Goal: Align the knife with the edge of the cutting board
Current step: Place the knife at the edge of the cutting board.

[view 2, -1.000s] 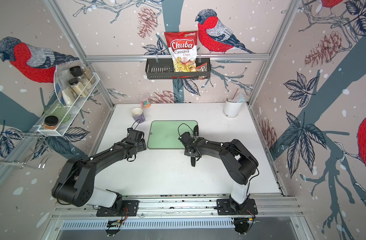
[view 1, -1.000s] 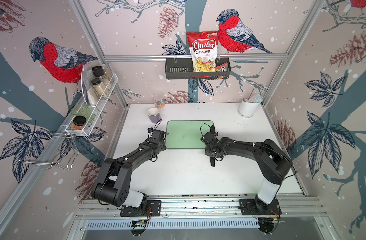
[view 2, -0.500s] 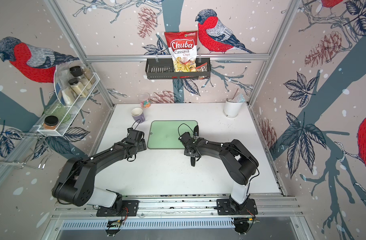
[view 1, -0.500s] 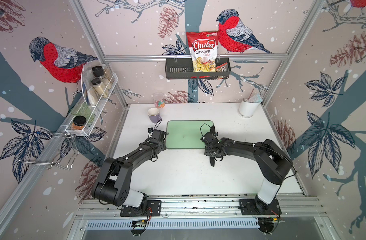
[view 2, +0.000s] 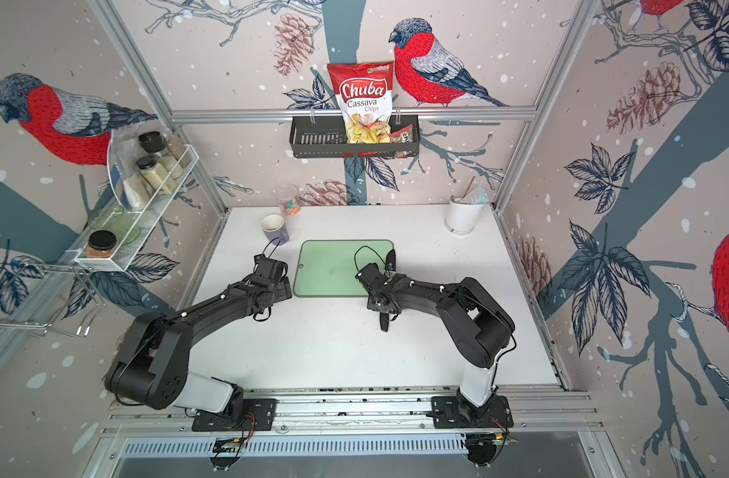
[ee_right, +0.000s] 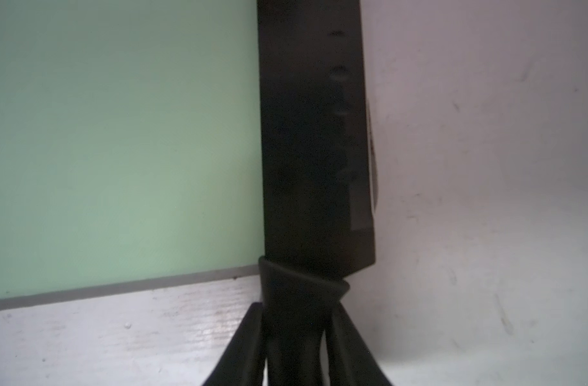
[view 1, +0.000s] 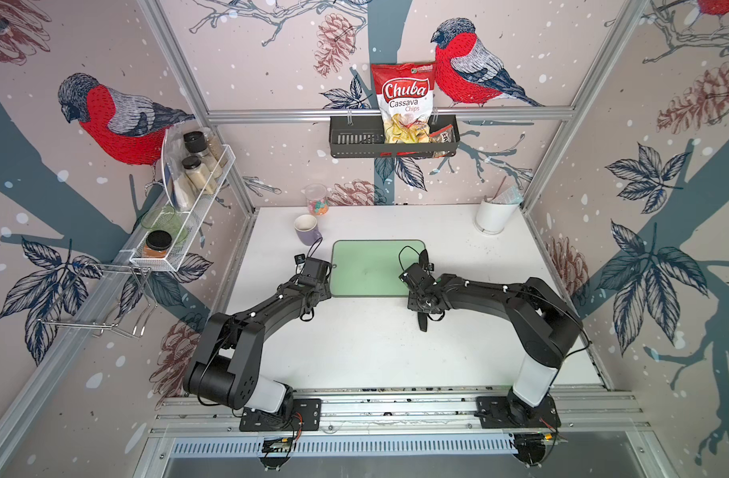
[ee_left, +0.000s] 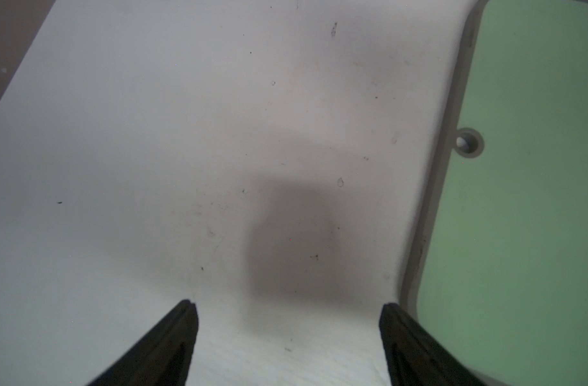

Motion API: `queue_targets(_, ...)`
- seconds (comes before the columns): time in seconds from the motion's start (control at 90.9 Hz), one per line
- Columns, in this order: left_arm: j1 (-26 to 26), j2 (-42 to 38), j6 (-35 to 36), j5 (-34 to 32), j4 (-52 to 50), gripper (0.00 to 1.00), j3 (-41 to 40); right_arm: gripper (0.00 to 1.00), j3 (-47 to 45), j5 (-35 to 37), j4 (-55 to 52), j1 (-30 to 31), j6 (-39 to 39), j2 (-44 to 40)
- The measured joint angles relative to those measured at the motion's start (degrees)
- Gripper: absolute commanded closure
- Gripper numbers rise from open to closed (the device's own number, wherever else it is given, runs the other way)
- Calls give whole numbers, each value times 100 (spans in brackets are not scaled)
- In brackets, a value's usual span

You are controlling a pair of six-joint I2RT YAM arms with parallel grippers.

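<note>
Reading clock from the top views, 12 = back wall, 6 = arm bases.

- The knife (view 1: pixel 422 323) (view 2: pixel 382 323) has its long axis on 12–6: tip at 12, handle at 6. It is near-parallel to the short edge of the cutting board (view 1: pixel 371 269) (view 2: pixel 333 269) at 3.
- In the right wrist view the blade (ee_right: pixel 312 133) covers that rim, with green board (ee_right: pixel 118 133) on one side and bare table on the other. The handle overhangs the board's 6 edge onto the table (view 1: pixel 354 351).
- The right arm has its elbow out at 3 and its forearm low, reaching in to the board's 4–5 corner. The right gripper (ee_right: pixel 297 309) has its jaws closed in on the handle just behind the blade. The tips appear to touch both sides, but the contact is blurred.
- The left arm mirrors it. The left gripper (ee_left: pixel 287 307) is off the board's 9 edge, near the hole (ee_left: pixel 468 145), with jaws spread and nothing between them. One finger (ee_left: pixel 406 337) is just beside the rim.
- Room: there is open table at 6 and 3 of the board. A purple mug (view 1: pixel 306 229) stands at 11 and a white cup (view 1: pixel 493 217) at 1, both apart from the board.
</note>
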Motion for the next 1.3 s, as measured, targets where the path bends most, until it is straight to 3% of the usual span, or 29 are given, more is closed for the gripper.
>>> queue_targets(1.299,-9,9,0,0,0,13,7,70,245,76,-380,109,-260,144)
